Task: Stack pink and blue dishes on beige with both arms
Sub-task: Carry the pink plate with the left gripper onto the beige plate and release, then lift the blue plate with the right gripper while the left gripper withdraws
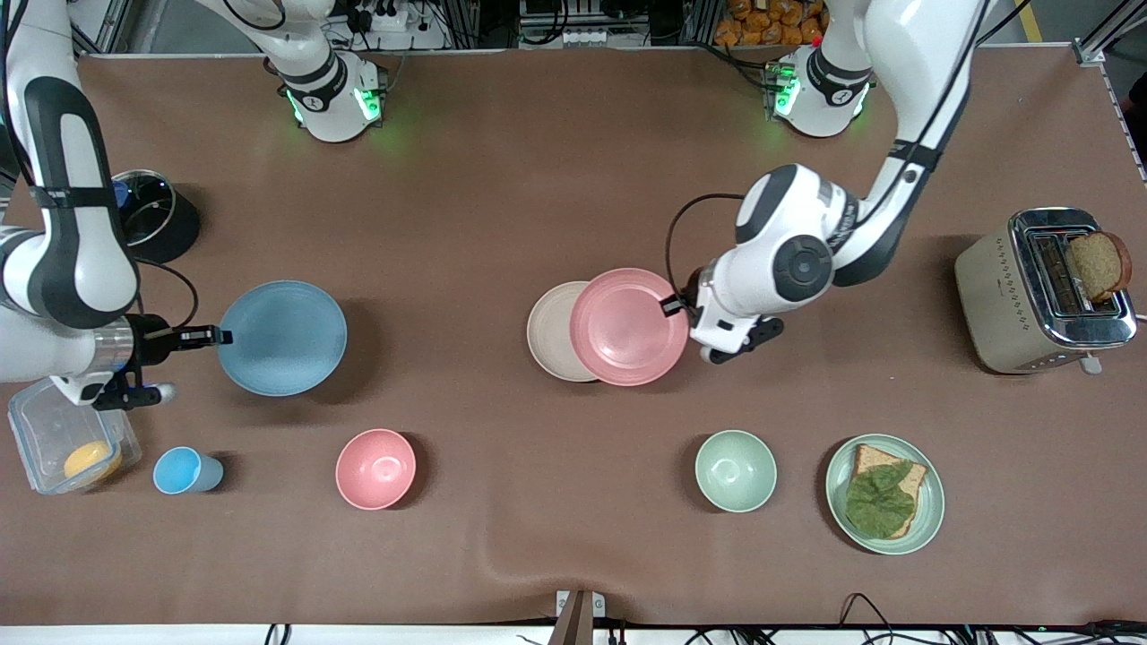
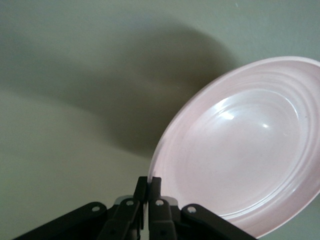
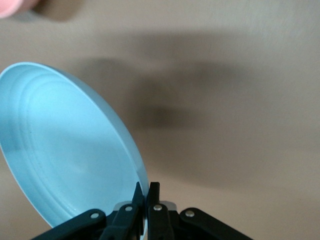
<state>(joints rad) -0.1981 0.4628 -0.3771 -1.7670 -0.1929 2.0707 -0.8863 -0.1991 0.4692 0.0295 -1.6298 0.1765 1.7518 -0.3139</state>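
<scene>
My left gripper (image 1: 674, 305) is shut on the rim of the pink plate (image 1: 627, 326), holding it in the air over the beige plate (image 1: 548, 331). The beige plate lies flat mid-table, and the pink one covers much of it. In the left wrist view the pink plate (image 2: 245, 145) is pinched at its edge by the left gripper (image 2: 149, 183). My right gripper (image 1: 221, 337) is shut on the rim of the blue plate (image 1: 285, 338), held up over the right arm's end of the table. The right wrist view shows the blue plate (image 3: 65, 150) clamped in the right gripper (image 3: 145, 187).
A pink bowl (image 1: 375, 468), a blue cup (image 1: 177, 471) and a clear box (image 1: 63, 446) holding something orange lie nearer the camera. A green bowl (image 1: 736, 470) and a green plate (image 1: 885, 494) with a sandwich sit toward the left arm's end. A toaster (image 1: 1039, 291) stands there too.
</scene>
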